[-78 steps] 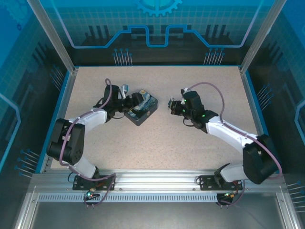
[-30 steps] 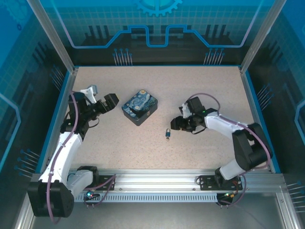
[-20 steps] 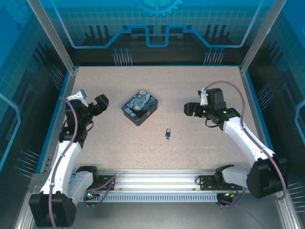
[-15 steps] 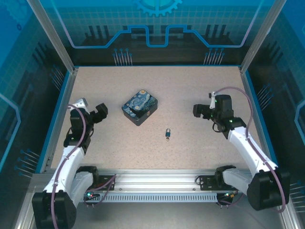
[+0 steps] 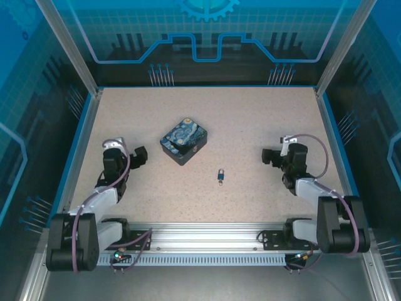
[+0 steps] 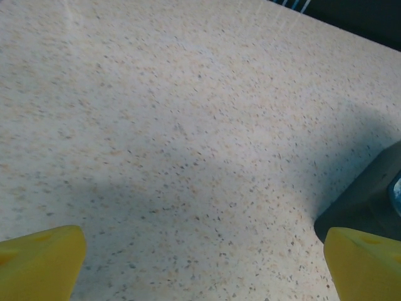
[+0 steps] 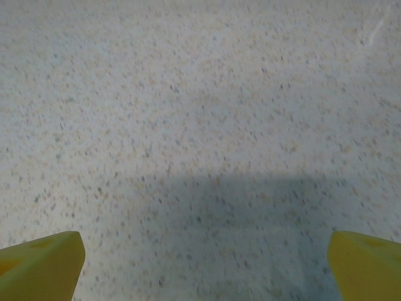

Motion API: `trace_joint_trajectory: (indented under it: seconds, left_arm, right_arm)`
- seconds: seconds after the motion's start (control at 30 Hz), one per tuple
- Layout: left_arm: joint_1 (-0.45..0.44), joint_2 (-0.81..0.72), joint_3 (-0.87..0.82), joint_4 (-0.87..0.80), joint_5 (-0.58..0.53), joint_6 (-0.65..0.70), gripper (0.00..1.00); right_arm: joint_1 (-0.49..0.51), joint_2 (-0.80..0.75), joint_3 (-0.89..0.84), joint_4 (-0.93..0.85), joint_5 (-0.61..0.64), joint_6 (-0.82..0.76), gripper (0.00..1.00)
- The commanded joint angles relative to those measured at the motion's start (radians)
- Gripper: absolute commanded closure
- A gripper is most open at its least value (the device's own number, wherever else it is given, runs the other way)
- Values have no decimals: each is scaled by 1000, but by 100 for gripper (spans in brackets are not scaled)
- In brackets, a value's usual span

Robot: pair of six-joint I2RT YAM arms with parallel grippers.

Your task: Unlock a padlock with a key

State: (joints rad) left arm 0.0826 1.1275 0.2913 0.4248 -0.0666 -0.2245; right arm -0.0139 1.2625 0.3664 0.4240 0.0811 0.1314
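Speckled beige surface carries the tiny padlock, lying free between the two sets of jaws, nearer the right jaws. Left jaws and right jaws both stand spread wide, empty.

Close view looking down at a beige table w/ fine dark and tan speckles, a soft grey shadow crossing its lower half. The left gripper shows as two yellow fingertips, one in the btm-left corner and one in the btm-right, spread wide apart w/ nothing but bare tabletop between them. At the R edge sits a dark grey-blue shape, too cropped to identify, and a dark band cuts across the top-right corner beyond the table's edge.
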Motion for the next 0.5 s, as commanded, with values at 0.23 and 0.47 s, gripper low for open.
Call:
trace_joint_trajectory:
  seconds: [0.23,0.47]
  left_arm:
    - [5,199,37,356,188,127,1]
    - [6,472,-50,847,169,163,1]
  right_arm:
    - [34,220,13,398,-30,-94,0]
    - [61,238,51,354,12,-111,0]
